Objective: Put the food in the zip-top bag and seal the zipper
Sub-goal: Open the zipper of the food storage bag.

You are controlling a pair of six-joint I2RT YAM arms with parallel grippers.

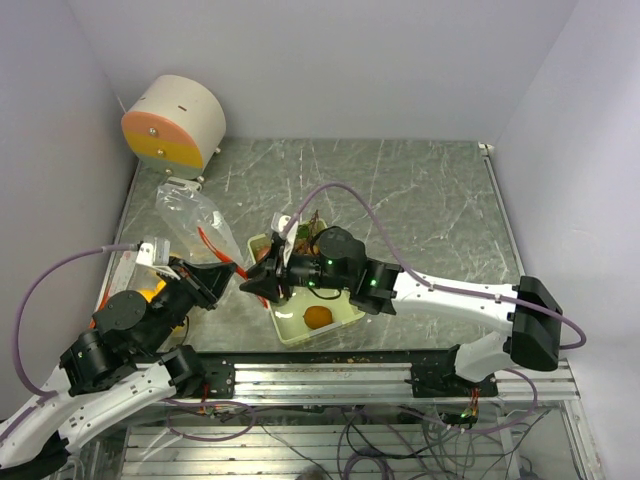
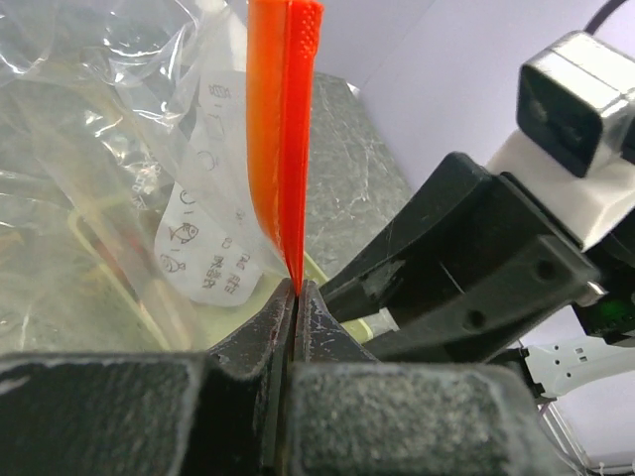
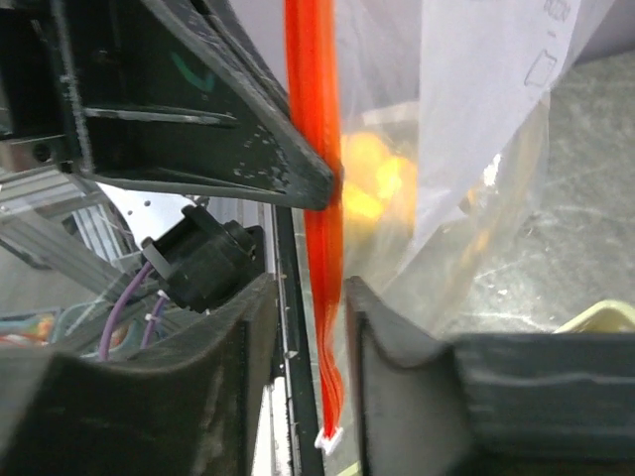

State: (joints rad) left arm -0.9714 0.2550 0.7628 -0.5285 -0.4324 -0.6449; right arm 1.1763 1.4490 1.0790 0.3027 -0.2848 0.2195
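- The food is split between two places. Yellow-orange fruit [image 3: 369, 175] shows through the clear plastic of the bag [image 1: 186, 212], just behind the left hand [image 2: 295, 290]. One more round orange fruit [image 1: 318, 318] lies in the pale green tray [image 1: 292, 330], under the right hand [image 3: 313, 297] and to its near side.
- So the filling looks only partly done: at least that one fruit is not yet in the bag.
- Sealing appears under way or about to begin, since both hands are on the orange zipper strip [image 2: 288, 149].
- The left hand is pressed together, pinching the strip at its fingertips. The strip rises straight up from the pinch, with the bag hanging off to one side of it.
- The right hand straddles the same strip just beside the left hand. Its jaws are slightly spread, with a gap showing on one side of the strip, so it seems not to be clamping.
- The two hands almost touch, and the free end of the strip hangs below the right hand.
- The bag hangs from the left hand above the tabletop, well apart from the right arm's base.
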